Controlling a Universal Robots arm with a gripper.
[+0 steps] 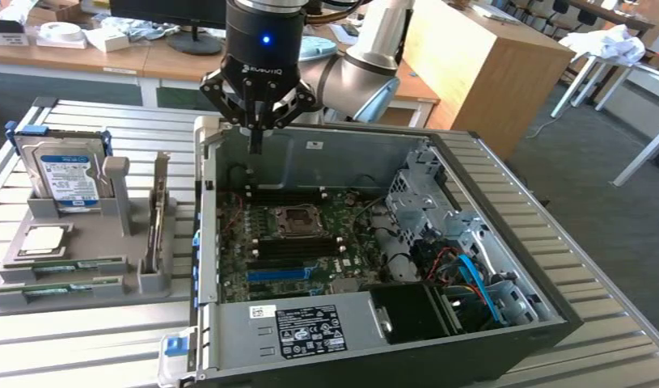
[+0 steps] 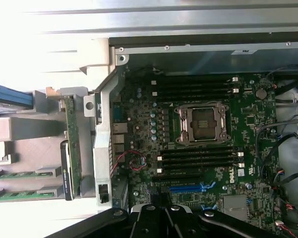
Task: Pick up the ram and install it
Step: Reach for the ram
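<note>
Exterior cam sits off the arm, up high and a fair way back, angled down over the slatted table [image 1: 604, 275] at the open PC case [image 1: 502, 339], with the grey parts holder [image 1: 92, 242] on the exterior view's left. Wrist cam rides above the gripper [image 1: 255, 133] and looks straight down into the case from much closer. Both catch the motherboard [image 1: 351, 242], its CPU socket [image 1: 297, 217] and part of that holder.

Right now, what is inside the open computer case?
A green motherboard with a processor socket, black memory slots on both sides of it, cables, and a silver labelled box. What lies under that box is covered.
</note>
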